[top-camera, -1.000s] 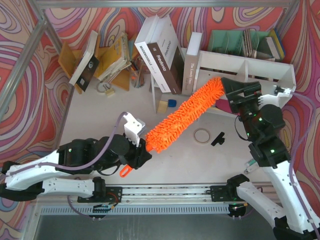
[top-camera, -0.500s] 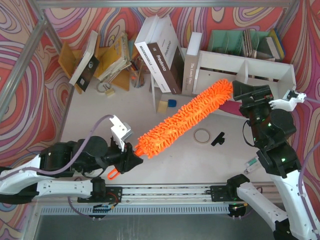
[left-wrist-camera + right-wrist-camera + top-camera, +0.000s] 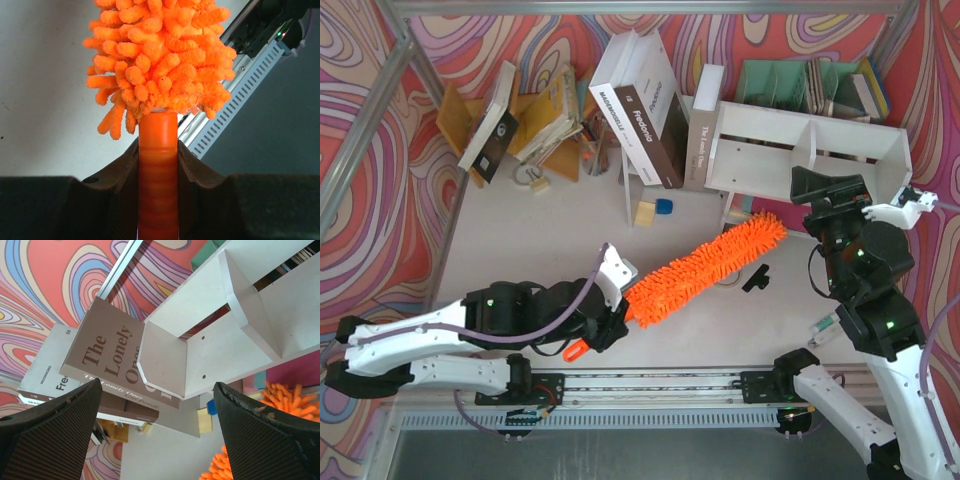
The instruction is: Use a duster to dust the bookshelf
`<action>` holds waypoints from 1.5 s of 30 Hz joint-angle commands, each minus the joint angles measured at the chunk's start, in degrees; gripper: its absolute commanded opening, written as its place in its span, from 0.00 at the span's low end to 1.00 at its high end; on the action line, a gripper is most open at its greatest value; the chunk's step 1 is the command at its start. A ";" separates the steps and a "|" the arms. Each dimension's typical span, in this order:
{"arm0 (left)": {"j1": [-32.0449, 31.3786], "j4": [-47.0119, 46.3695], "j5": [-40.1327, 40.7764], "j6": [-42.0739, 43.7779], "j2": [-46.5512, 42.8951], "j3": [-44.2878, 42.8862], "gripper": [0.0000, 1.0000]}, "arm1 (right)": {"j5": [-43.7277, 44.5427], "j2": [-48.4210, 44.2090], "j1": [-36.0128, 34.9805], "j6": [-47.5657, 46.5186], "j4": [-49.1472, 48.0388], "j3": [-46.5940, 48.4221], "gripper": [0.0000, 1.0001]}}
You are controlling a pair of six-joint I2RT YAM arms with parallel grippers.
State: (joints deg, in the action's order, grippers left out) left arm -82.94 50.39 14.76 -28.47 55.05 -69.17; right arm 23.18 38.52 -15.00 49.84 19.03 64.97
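- Pale tabletop [image 3: 520,240], swirly walls behind.
- Left tool [image 3: 612,322] clamped tight on duster [image 3: 705,270] handle, fluffy head reaching out ahead of it.
- Right tool [image 3: 830,190] spread wide, gripping nothing, bookshelf [image 3: 800,135] just ahead, duster tip beside it.

Large books [image 3: 642,110] are leaning together at the far side. A mint-green organizer [image 3: 775,82] is standing far right. A black clip [image 3: 756,278] is lying on the table [image 3: 520,240].
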 commanded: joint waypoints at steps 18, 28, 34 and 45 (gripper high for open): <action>-0.14 21.79 14.64 -10.02 -10.57 -0.29 0.00 | 2.92 0.59 0.06 -0.08 0.67 -0.90 0.83; -0.15 3.05 20.96 -9.45 -7.78 4.60 0.00 | 3.00 -0.43 0.06 0.64 1.18 -2.44 0.83; -0.14 -13.84 24.94 -7.86 -5.16 9.57 0.00 | 3.03 -0.86 0.08 0.27 0.93 -2.68 0.83; -0.20 -24.50 15.52 -5.85 9.38 7.57 0.00 | 3.37 -0.86 0.07 -3.70 2.16 -0.62 0.90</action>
State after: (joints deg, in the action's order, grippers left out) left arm -82.81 35.70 33.71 -36.16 61.04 -59.81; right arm 25.15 38.24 -15.00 48.36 20.27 63.00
